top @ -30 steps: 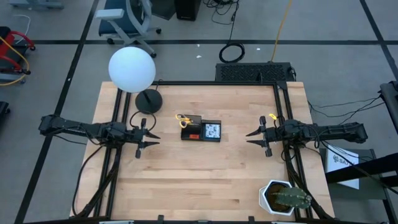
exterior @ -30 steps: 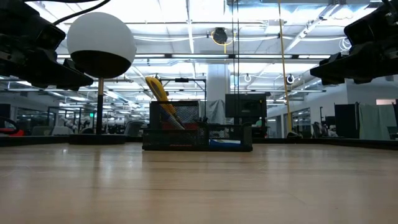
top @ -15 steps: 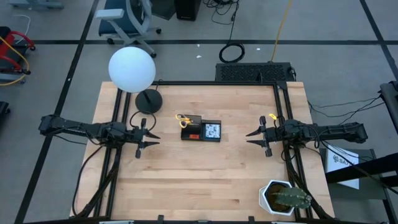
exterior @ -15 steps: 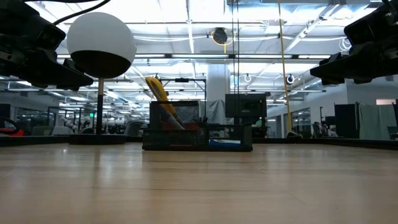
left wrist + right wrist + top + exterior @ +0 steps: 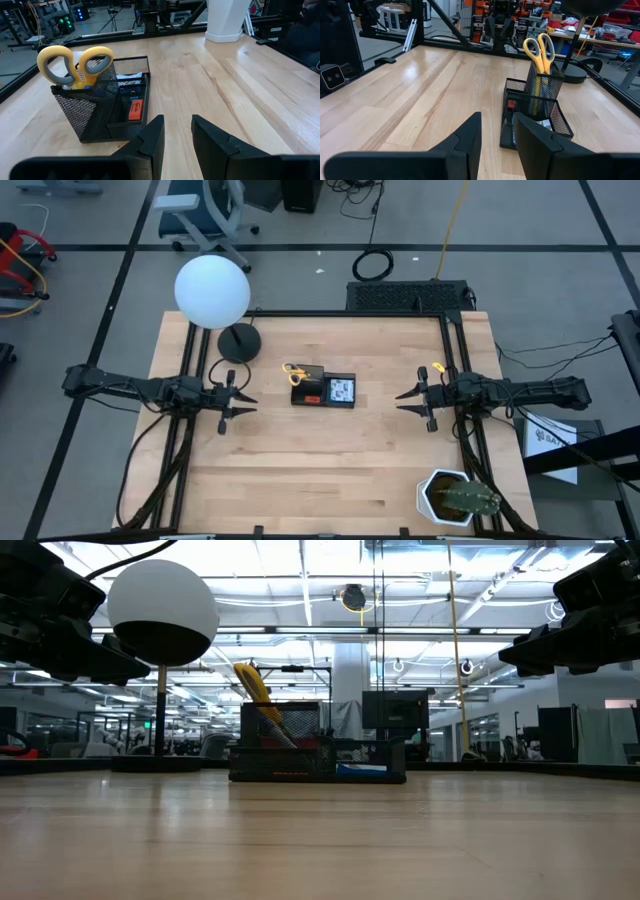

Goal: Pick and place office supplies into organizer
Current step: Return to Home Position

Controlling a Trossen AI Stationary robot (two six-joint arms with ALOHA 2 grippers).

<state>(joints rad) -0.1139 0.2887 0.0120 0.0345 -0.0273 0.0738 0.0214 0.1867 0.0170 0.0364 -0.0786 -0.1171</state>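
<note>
Hovering at opposite sides of the table, the left gripper (image 5: 243, 402) and right gripper (image 5: 404, 401) both hang empty with fingers parted, well apart from the organizer (image 5: 87, 117) at the middle. The yellow-handled scissors (image 5: 75, 65) stand handles-up in its taller section. The likeliest trouble, I judge, is an arm swinging low, catching those protruding handles and tipping the light mesh tray.

Counter (image 5: 320, 470) clearance
Lower half bare and passable; organizer (image 5: 323, 389) stands at centre, lamp (image 5: 213, 292) upper left, potted cactus (image 5: 455, 498) lower right.
</note>
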